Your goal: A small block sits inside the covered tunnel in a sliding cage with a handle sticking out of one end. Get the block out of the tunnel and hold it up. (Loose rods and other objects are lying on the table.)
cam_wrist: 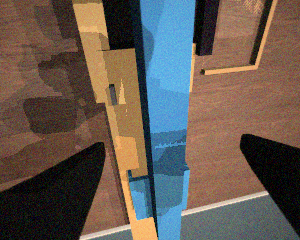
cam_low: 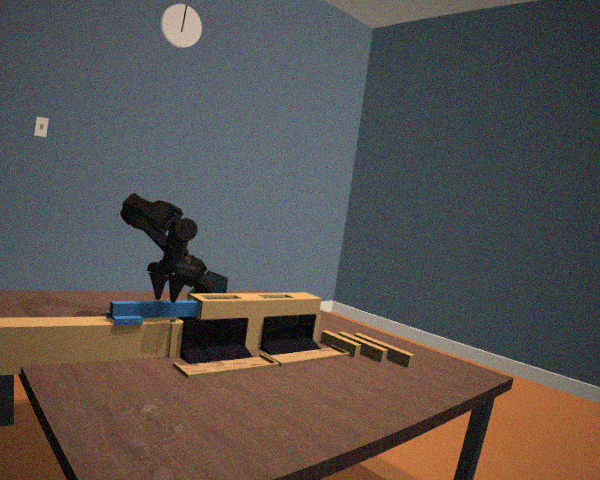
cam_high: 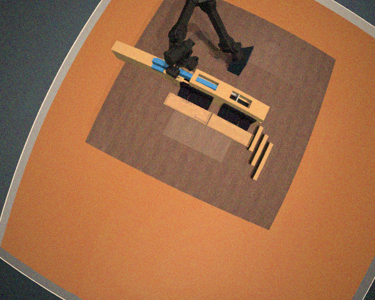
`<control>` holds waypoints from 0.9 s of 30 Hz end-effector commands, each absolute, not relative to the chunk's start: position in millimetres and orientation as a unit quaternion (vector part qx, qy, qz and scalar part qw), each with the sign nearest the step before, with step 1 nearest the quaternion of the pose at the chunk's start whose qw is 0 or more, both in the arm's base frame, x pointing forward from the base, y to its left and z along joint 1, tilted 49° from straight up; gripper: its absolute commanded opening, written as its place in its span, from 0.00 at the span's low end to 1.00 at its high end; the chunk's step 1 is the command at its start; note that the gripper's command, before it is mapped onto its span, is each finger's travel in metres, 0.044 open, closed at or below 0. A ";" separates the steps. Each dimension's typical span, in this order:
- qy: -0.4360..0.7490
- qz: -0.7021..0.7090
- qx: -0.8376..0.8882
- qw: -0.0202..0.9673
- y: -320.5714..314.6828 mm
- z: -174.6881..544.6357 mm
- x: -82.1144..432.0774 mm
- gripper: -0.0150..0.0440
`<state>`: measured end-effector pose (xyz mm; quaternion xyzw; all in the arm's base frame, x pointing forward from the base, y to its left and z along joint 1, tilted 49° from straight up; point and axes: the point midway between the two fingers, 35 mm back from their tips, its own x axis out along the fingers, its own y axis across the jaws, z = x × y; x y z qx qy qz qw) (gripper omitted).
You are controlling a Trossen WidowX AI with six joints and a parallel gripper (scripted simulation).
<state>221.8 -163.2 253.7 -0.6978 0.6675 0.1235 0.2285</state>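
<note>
The landmark is the tunnel (cam_high: pixel 224 89) (cam_low: pixel 285 305), a pale wooden cover on a dark brown table (cam_high: pixel 142 129) (cam_low: pixel 290 408). Under the table is an orange floor (cam_high: pixel 149 219) (cam_low: pixel 564 428); behind it, blue walls (cam_low: pixel 269 155) meet in a corner, with a round clock (cam_low: pixel 181 25) up high.

The near table edge lies well apart from the tunnel, across bare wood. At the tunnel's one end, a long beam (cam_high: pixel 132 54) (cam_low: pixel 78 341) runs out past the table's side edge.

A blue bar (cam_high: pixel 185 74) (cam_low: pixel 158 308) (cam_wrist: pixel 167 90) sticks out of that end over the beam; more blue shows through the tunnel's nearer top window. The gripper (cam_high: pixel 181 72) (cam_low: pixel 165 299) (cam_wrist: pixel 172 144) is just beside that end, fingers wide apart on either side of the bar, holding nothing.

Two flat panels (cam_high: pixel 187 108) (cam_low: pixel 228 365) lie before the tunnel's dark side openings. Three rods (cam_high: pixel 260 150) (cam_low: pixel 365 346) lie near its other end. I cannot make out the block for certain; pale grey pieces show in the tunnel's farther window.
</note>
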 end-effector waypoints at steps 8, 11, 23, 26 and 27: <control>0.668 0.127 -0.697 0.228 -175.6 242.0 220.1 1.00; 0.668 0.127 -0.697 0.228 -179.3 238.9 219.7 1.00; 0.668 0.123 -0.698 0.228 -185.1 235.9 219.4 0.78; 0.668 0.123 -0.698 0.228 -185.1 235.9 219.4 0.64; 0.668 0.123 -0.698 0.228 -185.1 235.9 219.4 0.60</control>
